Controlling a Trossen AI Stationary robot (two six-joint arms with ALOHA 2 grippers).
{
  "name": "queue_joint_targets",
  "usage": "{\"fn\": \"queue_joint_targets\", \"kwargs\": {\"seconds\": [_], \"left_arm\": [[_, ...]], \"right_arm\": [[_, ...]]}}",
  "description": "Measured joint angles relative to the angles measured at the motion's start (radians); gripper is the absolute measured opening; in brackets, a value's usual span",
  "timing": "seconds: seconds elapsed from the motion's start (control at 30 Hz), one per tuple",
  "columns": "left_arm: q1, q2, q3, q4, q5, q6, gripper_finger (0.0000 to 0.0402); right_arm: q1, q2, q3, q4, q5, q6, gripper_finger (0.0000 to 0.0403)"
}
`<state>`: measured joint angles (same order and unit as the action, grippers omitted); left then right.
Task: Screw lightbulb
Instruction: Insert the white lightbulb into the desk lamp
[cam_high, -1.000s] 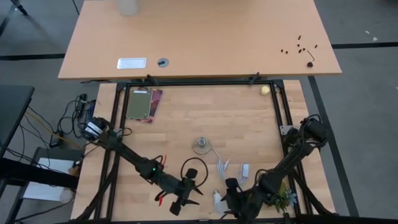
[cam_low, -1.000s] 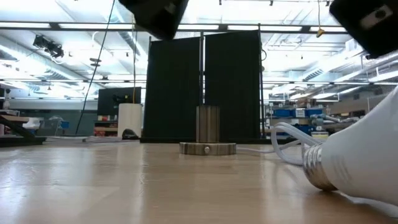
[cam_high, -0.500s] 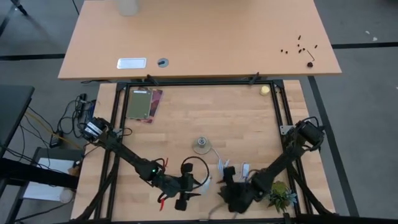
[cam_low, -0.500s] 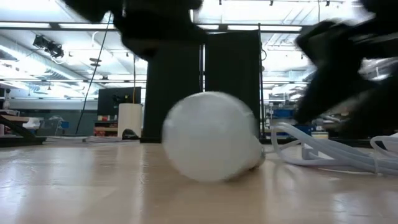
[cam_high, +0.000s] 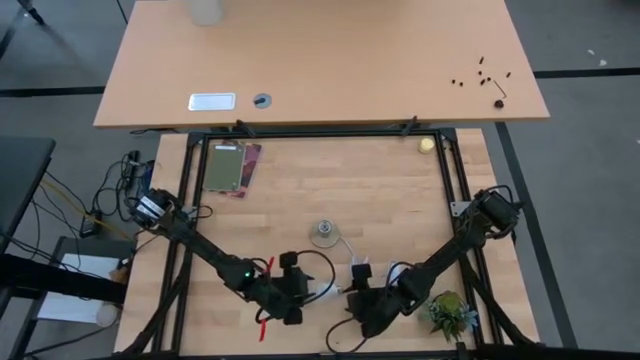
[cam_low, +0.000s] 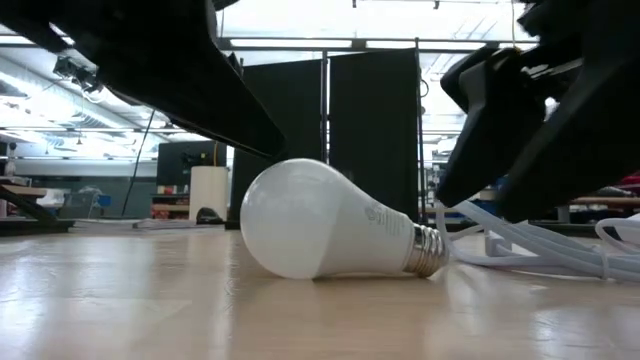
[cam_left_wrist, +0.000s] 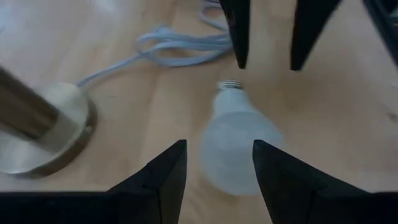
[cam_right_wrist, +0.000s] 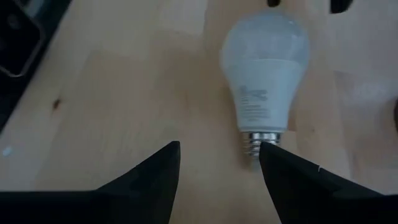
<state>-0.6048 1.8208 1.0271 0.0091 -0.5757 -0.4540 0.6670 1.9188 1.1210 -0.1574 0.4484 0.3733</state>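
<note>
Lightbulb (cam_low: 325, 222) on its side on the wooden tabletop (cam_high: 380, 190), untouched, between both claws. Left claw (cam_left_wrist: 214, 162) spread, at the glass end. Right claw (cam_right_wrist: 219, 163) spread, at the screw base. White cable (cam_left_wrist: 180, 46) nearby.

Frosted-white lightbulb (cam_low: 320, 220) with silvery screw base, pale wood-grain table (cam_low: 120, 300), black tool fingers (cam_right_wrist: 149, 180), white cable (cam_left_wrist: 180, 46).
</note>
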Motion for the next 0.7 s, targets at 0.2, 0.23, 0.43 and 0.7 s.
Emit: {"fn": "queue_joint_targets", "kwargs": {"seconds": [0.2,0.23,0.43,0.7], "left_arm": [[0.0,0.0,0.0,-0.047,0.051,-0.039,0.0222],[0.0,0.0,0.0,-0.056,0.055,-0.05,0.0232],[0.012,0.0,0.0,-0.107,0.054,-0.055,0.0282],[0.037,0.0,0.0,-0.12,0.144,-0.05,0.0286]], "right_arm": [[-0.038,0.002,0.0,0.0,-0.003,-0.003,0.023],[-0.046,0.002,0.0,0.0,-0.006,-0.006,0.023],[-0.106,0.002,0.0,0.029,-0.055,-0.033,0.023],[-0.156,0.002,0.0,0.036,-0.16,-0.061,0.023]]}}
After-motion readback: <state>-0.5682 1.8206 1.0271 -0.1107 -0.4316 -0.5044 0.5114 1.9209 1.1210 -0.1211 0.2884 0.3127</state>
